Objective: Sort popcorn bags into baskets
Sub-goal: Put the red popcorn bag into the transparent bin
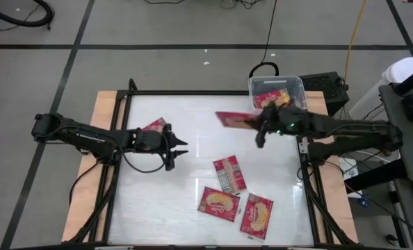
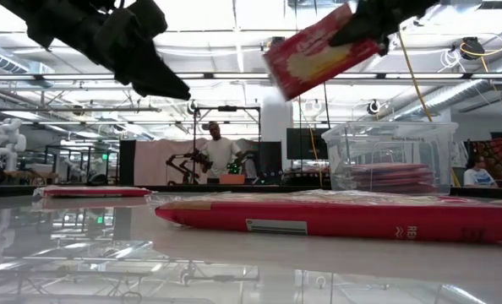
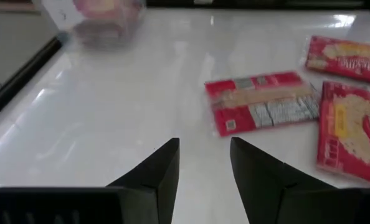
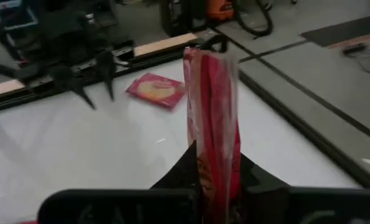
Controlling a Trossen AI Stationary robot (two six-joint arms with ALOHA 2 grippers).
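three popcorn bags (image 1: 229,173) (image 1: 218,202) (image 1: 256,215) lie flat near the middle of the white table (image 1: 165,208), a fourth (image 1: 155,126) sits at the left by the left gripper (image 1: 178,151), and a fifth (image 1: 236,119) hangs in the air, clamped edge-on between the closed fingers of the right gripper (image 1: 261,133). that held bag is just left of the clear basket (image 1: 276,83) at the table's far right corner, which already holds packets. the left gripper hovers above the table with its fingers (image 3: 160,174) apart and nothing between them.
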